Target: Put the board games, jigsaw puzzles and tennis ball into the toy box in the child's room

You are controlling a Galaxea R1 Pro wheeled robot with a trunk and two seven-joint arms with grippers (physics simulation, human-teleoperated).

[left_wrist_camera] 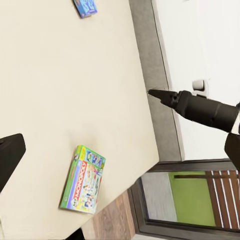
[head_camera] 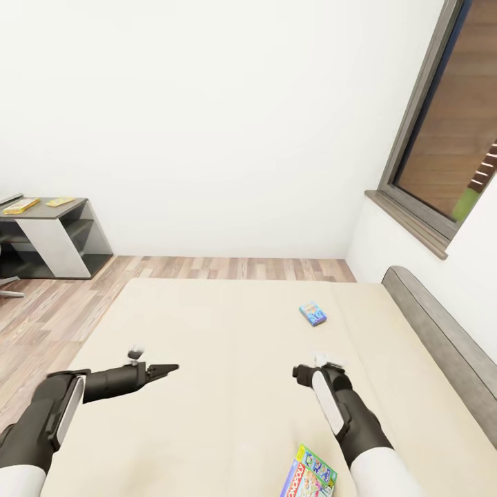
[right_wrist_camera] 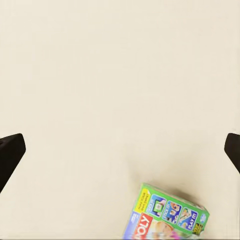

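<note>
Two board games lay on the bed [head_camera: 207, 386]: a Monopoly box [head_camera: 308, 475] and a small blue box [head_camera: 313, 313]. Left claw [head_camera: 169, 368] wide; right claw [head_camera: 324, 362] wide.

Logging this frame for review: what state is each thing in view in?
Monopoly board game: flat on the bed, untouched.
Blue board game: flat on the bed, further off, untouched.
Bed: bare mattress.
Left gripper: empty, above the bed.
Right gripper: open, empty, above the bed.
</note>
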